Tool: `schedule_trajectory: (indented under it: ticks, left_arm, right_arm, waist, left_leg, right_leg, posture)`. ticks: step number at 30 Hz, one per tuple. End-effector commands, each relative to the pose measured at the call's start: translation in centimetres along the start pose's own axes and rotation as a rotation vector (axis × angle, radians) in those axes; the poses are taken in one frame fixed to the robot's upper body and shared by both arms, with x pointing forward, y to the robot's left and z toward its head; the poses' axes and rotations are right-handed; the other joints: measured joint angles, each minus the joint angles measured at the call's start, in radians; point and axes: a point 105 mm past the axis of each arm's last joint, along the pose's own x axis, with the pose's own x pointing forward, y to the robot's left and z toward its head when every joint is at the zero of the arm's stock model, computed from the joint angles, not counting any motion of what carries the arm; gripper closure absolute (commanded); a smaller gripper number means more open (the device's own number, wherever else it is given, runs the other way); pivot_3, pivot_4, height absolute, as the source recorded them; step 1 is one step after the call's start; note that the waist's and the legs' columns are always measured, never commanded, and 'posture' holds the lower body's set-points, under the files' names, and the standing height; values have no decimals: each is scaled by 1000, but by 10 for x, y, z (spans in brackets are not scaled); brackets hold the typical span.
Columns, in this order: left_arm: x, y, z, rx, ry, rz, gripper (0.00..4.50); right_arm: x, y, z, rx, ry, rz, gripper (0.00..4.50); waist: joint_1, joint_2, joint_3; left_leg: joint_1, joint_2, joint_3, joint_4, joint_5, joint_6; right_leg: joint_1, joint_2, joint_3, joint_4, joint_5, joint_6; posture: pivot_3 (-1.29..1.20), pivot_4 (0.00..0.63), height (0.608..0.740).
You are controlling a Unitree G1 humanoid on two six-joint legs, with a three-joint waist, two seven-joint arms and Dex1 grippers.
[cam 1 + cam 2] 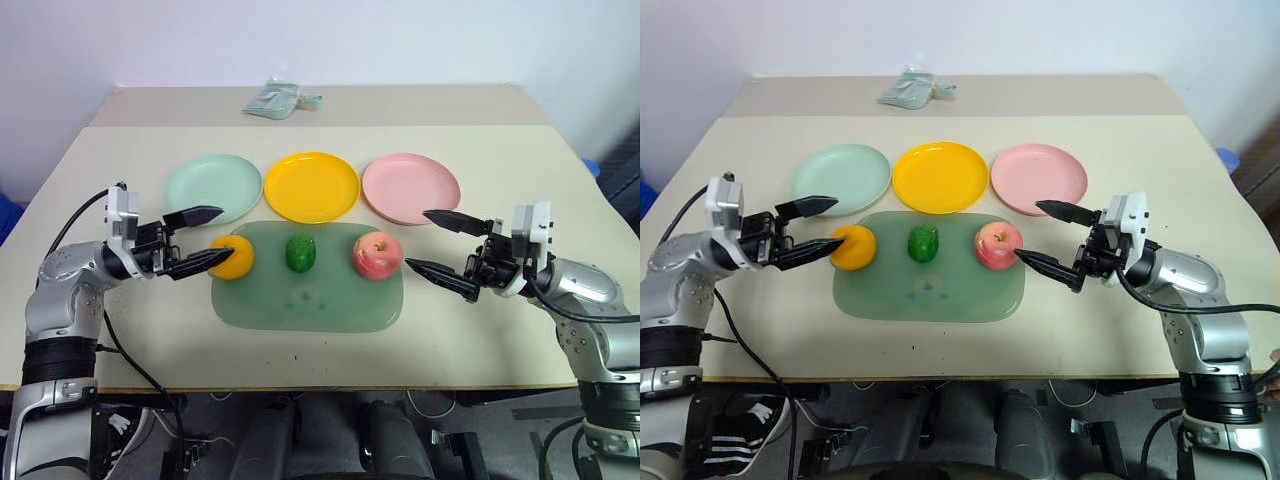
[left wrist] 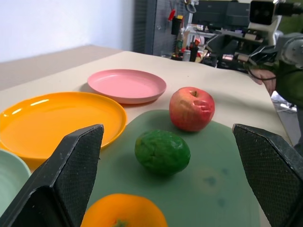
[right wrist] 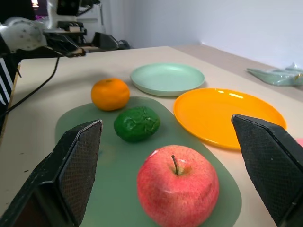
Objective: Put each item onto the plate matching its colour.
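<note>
Three plates stand in a row across the middle of the frame on the bench (image 1: 480,330): the left plate (image 1: 213,188), the centre plate (image 1: 311,186), the right plate (image 1: 410,188). Just below them lies the board (image 1: 307,300), bearing the orange (image 1: 235,258) at left, the bumpy oval fruit (image 1: 300,252) in the middle, the apple (image 1: 377,255) at right. A packet (image 1: 272,100) lies at the upper centre, behind the plates.

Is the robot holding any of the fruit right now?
No. The left gripper is open beside the orange, and the right gripper is open beside the apple. Neither holds anything.
</note>
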Motion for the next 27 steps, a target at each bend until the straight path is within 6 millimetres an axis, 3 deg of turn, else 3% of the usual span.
schedule_trajectory:
  ticks: [1, 17, 22, 27]
  left_arm:
    - [-1, 2, 10, 47, -13, 17, 0]
    - [-4, 12, 7, 78, 33, 92, 0]
    - [-8, 24, 1, 4, 146, 242, 0]
    - [-2, 20, -5, -144, 209, 304, 0]
  right_arm:
    - [1, 0, 8, -40, -16, 4, 43]
    - [-2, 1, 4, -51, 17, 3, 43]
    - [-1, 0, 6, -58, 16, -2, 43]
    - [0, 3, 6, -39, 38, 51, 43]
  waist:
    - [0, 0, 0]
    - [-1, 0, 0]
    - [-2, 0, 0]
    - [0, 0, 0]
  left_leg:
    - [0, 0, 0, 0, 0, 0]
    - [0, 0, 0, 0, 0, 0]
    - [0, 0, 0, -1, 0, 0]
    - [0, 0, 0, 0, 0, 0]
  right_leg:
    - [0, 0, 0, 0, 0, 0]
    - [0, 0, 0, 0, 0, 0]
    - [-1, 0, 0, 0, 0, 0]
    - [0, 0, 0, 0, 1, 2]
  posture:
    - [0, 150, 740]
    - [0, 150, 740]
    - [0, 150, 740]
    - [0, 150, 740]
